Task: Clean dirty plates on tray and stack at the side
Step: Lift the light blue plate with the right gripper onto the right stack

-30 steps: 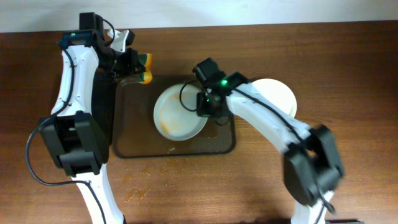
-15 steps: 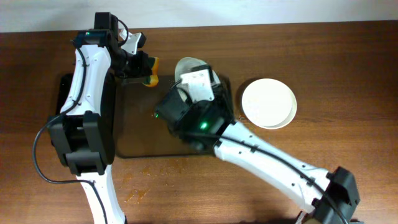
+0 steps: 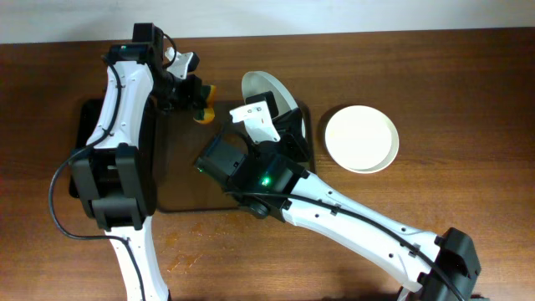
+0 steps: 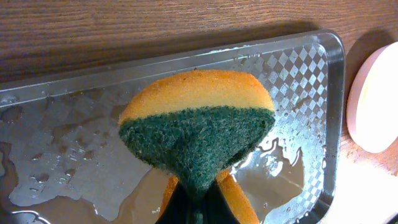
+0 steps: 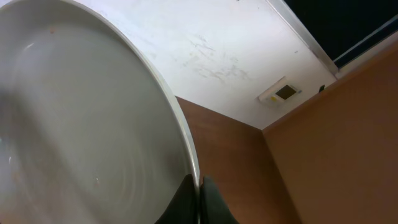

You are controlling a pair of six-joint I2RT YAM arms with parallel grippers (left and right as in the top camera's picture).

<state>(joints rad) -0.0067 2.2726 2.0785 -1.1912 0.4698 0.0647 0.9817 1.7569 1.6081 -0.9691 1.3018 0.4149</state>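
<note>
The right gripper [image 5: 200, 196], pinching the upper-centre plate [image 3: 263, 88] by its rim, should brace it while the left gripper [image 4: 196, 206] rubs its pinched sponge [image 4: 196, 124] across.

Robot test bench in a lab-like indoor room: the left arm [image 3: 113, 109] and right arm [image 3: 351, 221], both white and black, stand on a brown wooden table [image 3: 468, 100] against a plain white wall [image 3: 334, 17]. Kitchen gear serves as props: a dark tray [image 3: 180, 180], a yellow-green sponge [image 4: 198, 124], a white plate [image 3: 266, 90] and a second plate [image 3: 361, 138]. The right wrist view shows a white painted surface [image 5: 205, 43] carrying a small boxed panel [image 5: 281, 93], beside brown panelling [image 5: 336, 143].
</note>
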